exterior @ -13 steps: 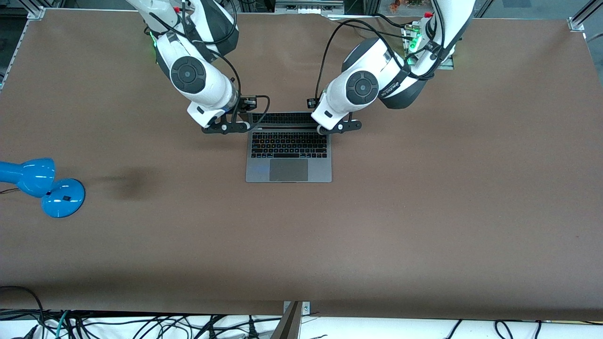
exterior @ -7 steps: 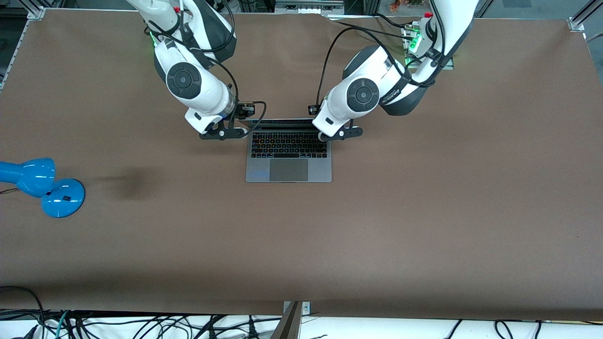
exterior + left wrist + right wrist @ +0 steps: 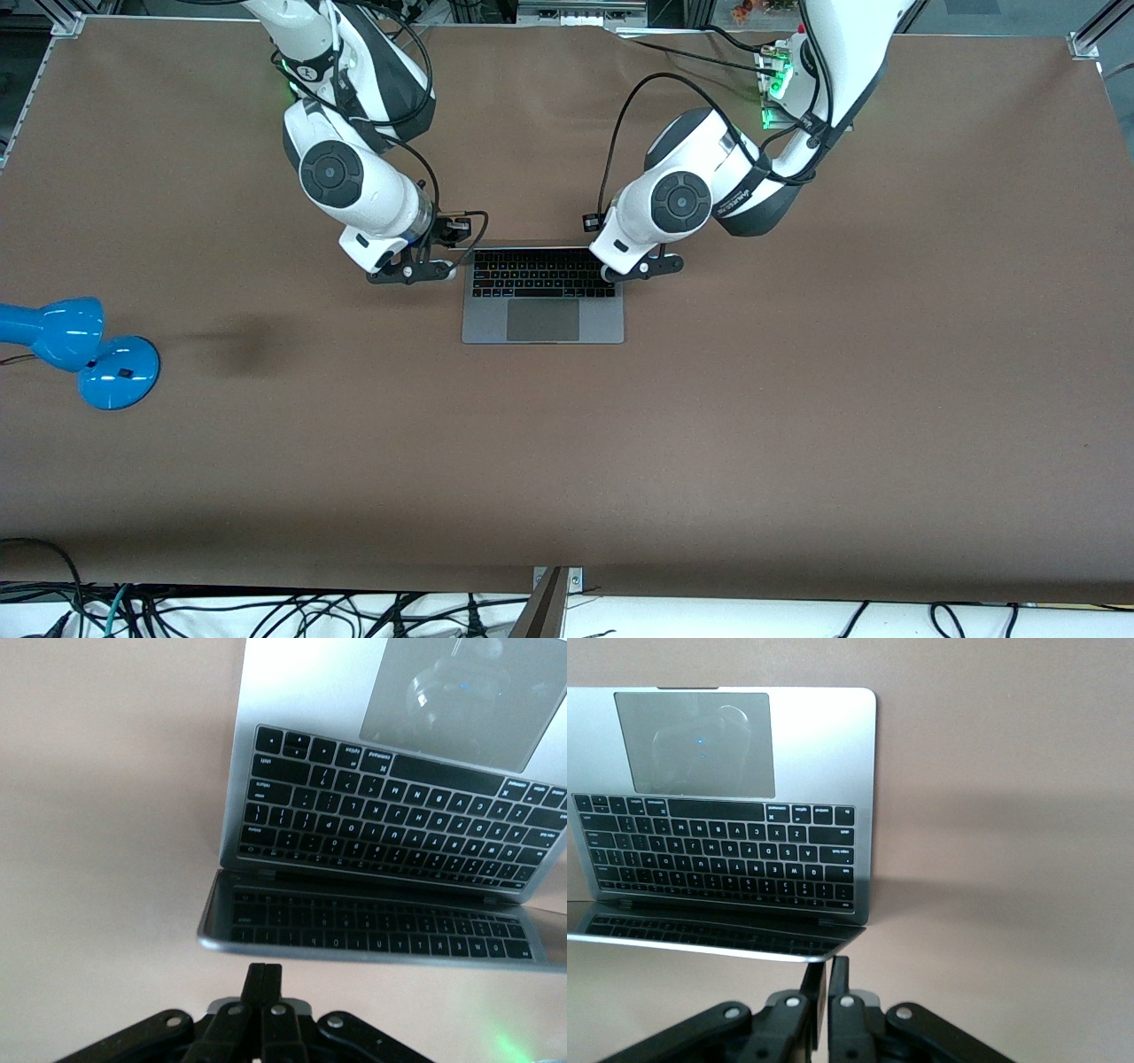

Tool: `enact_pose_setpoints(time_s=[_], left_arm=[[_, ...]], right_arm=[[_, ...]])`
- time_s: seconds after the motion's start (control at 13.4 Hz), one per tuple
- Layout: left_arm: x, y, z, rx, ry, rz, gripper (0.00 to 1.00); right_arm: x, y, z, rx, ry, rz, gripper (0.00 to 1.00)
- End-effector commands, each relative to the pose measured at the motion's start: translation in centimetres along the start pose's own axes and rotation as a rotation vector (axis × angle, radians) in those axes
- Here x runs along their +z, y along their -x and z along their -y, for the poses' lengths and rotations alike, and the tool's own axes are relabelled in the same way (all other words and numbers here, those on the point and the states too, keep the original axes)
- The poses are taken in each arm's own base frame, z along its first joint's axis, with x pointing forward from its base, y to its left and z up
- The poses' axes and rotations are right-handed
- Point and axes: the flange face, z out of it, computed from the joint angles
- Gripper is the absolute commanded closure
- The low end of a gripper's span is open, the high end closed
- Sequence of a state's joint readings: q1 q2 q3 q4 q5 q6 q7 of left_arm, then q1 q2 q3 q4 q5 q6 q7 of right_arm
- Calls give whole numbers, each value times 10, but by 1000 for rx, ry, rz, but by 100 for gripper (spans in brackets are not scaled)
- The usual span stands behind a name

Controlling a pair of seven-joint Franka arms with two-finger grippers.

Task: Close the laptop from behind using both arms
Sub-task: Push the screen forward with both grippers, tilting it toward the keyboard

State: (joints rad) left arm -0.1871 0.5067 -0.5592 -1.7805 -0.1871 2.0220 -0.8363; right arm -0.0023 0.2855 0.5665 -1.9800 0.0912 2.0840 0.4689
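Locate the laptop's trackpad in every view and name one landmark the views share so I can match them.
Front view: the trackpad sits on the laptop deck, nearer the front camera than the keys.
Left wrist view: trackpad above the keyboard, cut by the frame's upper edge.
Right wrist view: trackpad above the keyboard, fully visible.
Shared landmark: the black keyboard.

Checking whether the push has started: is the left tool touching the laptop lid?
Cannot tell. The left wrist view shows the left tool, shut, close by the laptop lid's rim, but neither contact nor gap shows plainly.
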Motion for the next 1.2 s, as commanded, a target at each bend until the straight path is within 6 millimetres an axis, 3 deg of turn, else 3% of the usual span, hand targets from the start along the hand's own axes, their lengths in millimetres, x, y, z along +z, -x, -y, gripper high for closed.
enact_pose_setpoints(time_s=[0.0,1.12], left_arm=[[-1,-11,-4,5,7,-25,100],[15,-52,-2,-31,4,-22,100]], right_arm=[[1,-2,4,-15,-5,-26,92],[28,-44,-6,-28,-41,-120,92]])
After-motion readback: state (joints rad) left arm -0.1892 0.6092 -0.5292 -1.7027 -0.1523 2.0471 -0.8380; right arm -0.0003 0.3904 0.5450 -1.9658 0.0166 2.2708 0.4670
